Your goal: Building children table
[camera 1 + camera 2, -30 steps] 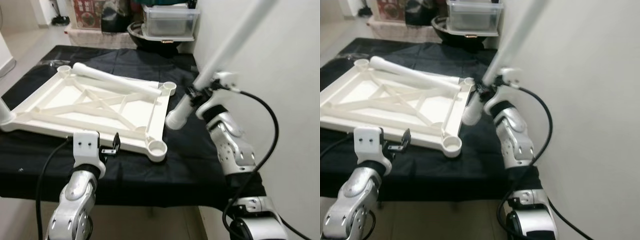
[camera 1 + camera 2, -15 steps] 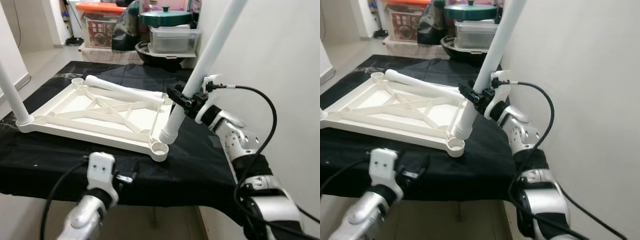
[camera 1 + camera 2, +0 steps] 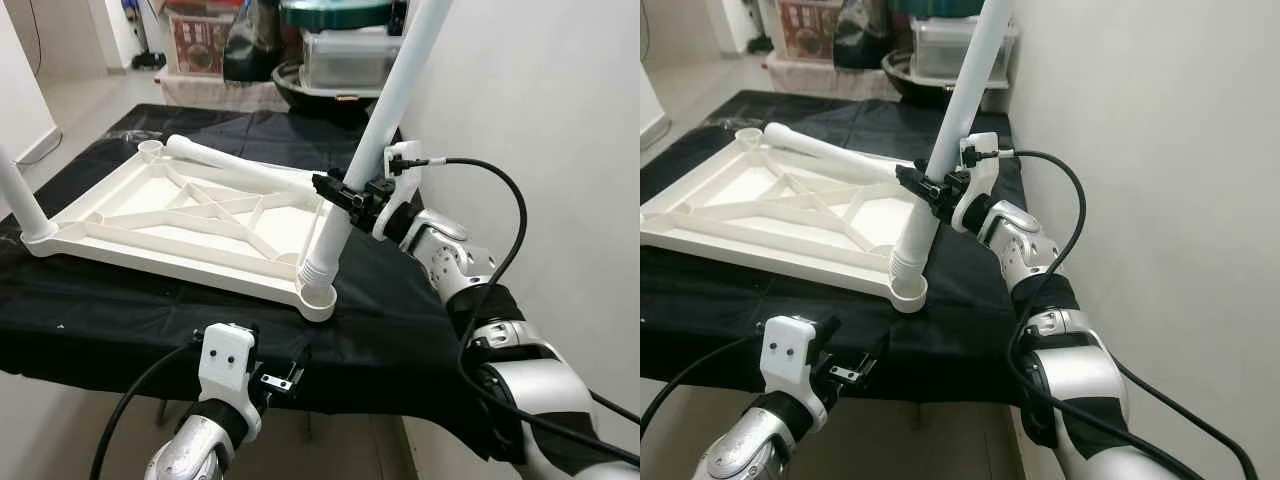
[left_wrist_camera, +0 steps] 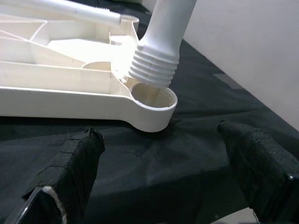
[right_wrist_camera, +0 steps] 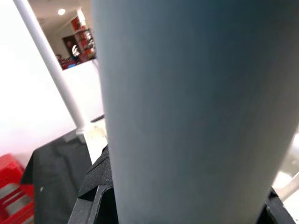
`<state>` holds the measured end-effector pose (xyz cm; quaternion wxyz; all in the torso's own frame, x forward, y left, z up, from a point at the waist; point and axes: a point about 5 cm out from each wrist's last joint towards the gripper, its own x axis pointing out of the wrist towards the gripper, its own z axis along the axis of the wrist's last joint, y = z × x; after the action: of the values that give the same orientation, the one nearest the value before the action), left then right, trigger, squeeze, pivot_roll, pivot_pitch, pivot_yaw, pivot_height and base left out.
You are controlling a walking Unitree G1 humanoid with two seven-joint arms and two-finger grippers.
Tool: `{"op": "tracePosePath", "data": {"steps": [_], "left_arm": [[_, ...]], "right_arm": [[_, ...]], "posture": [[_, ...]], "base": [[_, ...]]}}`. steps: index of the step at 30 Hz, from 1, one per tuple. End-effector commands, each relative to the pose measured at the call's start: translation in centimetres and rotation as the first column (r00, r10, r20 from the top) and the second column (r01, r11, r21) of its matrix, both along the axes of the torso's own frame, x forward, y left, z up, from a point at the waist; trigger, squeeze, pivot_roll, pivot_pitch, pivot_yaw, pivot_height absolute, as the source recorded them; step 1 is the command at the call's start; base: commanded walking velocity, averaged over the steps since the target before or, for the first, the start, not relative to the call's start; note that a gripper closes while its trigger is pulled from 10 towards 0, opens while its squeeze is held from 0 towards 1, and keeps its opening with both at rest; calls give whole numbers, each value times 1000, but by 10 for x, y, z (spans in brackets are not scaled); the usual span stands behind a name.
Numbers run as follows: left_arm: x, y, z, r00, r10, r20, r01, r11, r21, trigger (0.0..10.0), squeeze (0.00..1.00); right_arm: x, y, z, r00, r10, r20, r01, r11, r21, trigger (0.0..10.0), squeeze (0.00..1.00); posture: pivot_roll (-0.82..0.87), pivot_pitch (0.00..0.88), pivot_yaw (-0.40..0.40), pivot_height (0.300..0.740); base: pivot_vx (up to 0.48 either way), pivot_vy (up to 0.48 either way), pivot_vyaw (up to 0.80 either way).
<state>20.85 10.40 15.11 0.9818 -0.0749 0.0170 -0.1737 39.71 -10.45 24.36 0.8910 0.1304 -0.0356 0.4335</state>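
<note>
Now the right gripper [image 3: 345, 195], clamped around a long white plastic table leg [image 3: 375, 150], has the leg's ribbed threaded end [image 4: 155, 64] tilted just above the round corner socket [image 4: 152, 99] of the upturned white plastic tabletop [image 3: 180, 215], well below its fingers; seating the leg looks to be the step in hand. Next: straighten, lower, twist. The left gripper [image 4: 163, 172] hangs spread open, holding nothing, just short of that socket

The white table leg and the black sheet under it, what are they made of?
The table leg looks like smooth, matte white plastic: it has moulded screw ridges at its bottom end. The black sheet looks like thin cloth or plastic film, judging by its soft wrinkles and dull sheen.
</note>
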Motion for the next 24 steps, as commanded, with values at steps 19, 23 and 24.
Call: {"op": "tracePosePath", "data": {"steps": [19, 23, 24], "left_arm": [[-10, -4, 3, 999, 1, -41, -1, 1000, -13, 10000, 0], [-11, -4, 4, 999, 3, -42, -4, 1000, -13, 10000, 0], [-11, -4, 4, 999, 4, -42, -4, 1000, -13, 10000, 0]], "right_arm": [[-6, 20, 2, 974, 225, 13, -224, 972, -71, 10000, 0], [-4, 20, 2, 980, 200, 15, -198, 977, -85, 10000, 0], [-4, 20, 2, 980, 197, 19, -195, 976, -93, 10000, 0]], "posture": [[88, 218, -83, 740], [85, 219, -84, 740], [85, 219, -84, 740]], "base": [[0, 0, 0], [0, 0, 0], [0, 0, 0]]}}
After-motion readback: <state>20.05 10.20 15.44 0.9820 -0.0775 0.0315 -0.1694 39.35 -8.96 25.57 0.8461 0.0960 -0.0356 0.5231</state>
